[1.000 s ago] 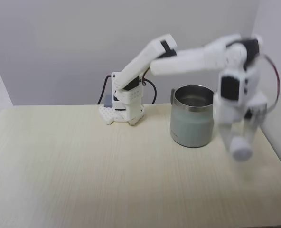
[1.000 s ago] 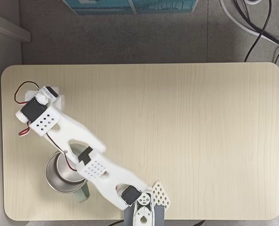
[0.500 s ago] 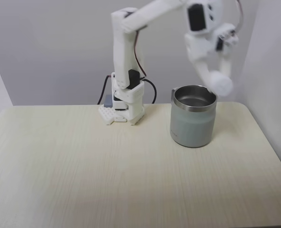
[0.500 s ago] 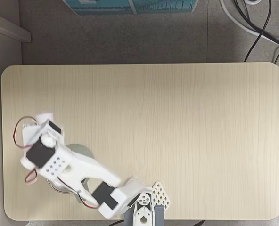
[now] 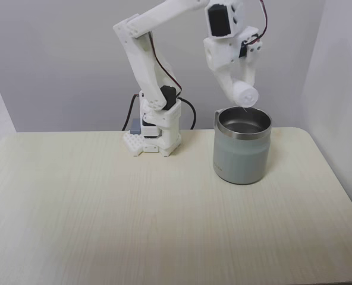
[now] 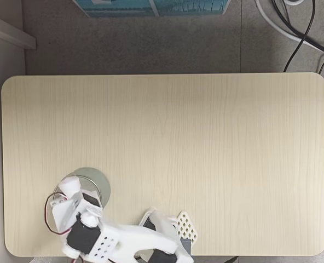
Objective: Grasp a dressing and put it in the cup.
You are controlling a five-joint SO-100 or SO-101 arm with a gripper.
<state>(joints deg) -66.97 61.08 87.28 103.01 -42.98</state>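
Note:
The cup (image 5: pixel 241 148), a pale grey-green mug with a shiny steel rim, stands on the right half of the table in a fixed view. My gripper (image 5: pixel 241 90) hangs pointing down just above its rim, shut on the dressing (image 5: pixel 247 95), a small white soft cylinder. The dressing's lower end sits a little above the cup's opening. In the top-down fixed view my gripper (image 6: pixel 69 189) and arm cover most of the cup (image 6: pixel 96 181), whose rim shows at the near-left of the table. The dressing is not distinguishable there.
The arm's white base (image 5: pixel 155 133) stands at the table's back edge, left of the cup, with black cables behind it. The light wooden tabletop (image 6: pixel 206 153) spreads wide to the right in the top-down view. A grey wall is close behind the cup.
The gripper, holding the dressing, rose from low beside the cup near the table edge and swung over the cup's opening. The cup has not moved.

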